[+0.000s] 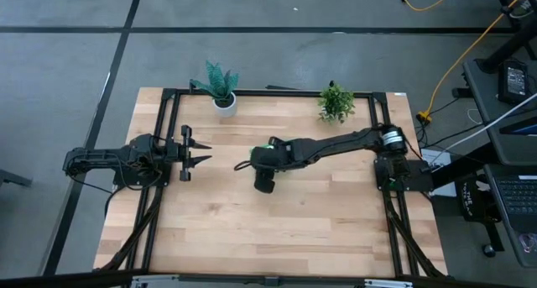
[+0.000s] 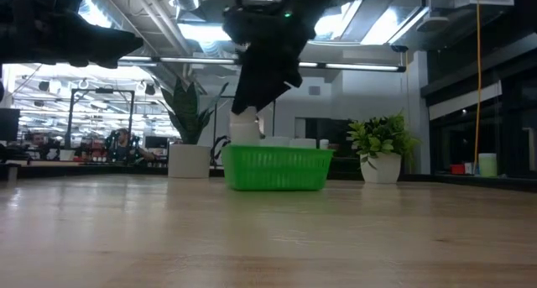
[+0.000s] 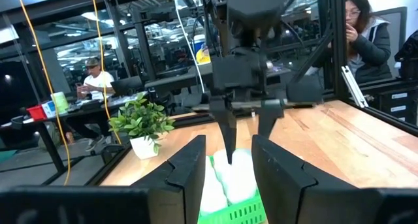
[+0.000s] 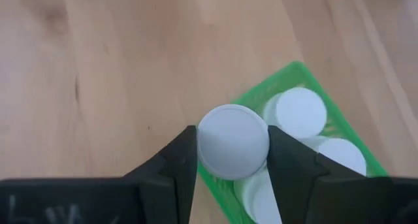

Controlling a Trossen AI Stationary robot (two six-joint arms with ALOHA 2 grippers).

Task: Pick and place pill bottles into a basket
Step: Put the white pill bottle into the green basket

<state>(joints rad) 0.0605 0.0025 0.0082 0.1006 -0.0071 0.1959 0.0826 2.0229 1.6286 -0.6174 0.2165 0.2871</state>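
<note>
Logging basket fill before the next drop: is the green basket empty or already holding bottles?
Already holding bottles: white caps sit inside the basket, and the right gripper holds another bottle above it.

The right arm stretches toward the middle, its end effector (image 4: 232,160) pointing down, fingers clamped; the left end effector (image 1: 204,149) waits, fingers spread.
</note>
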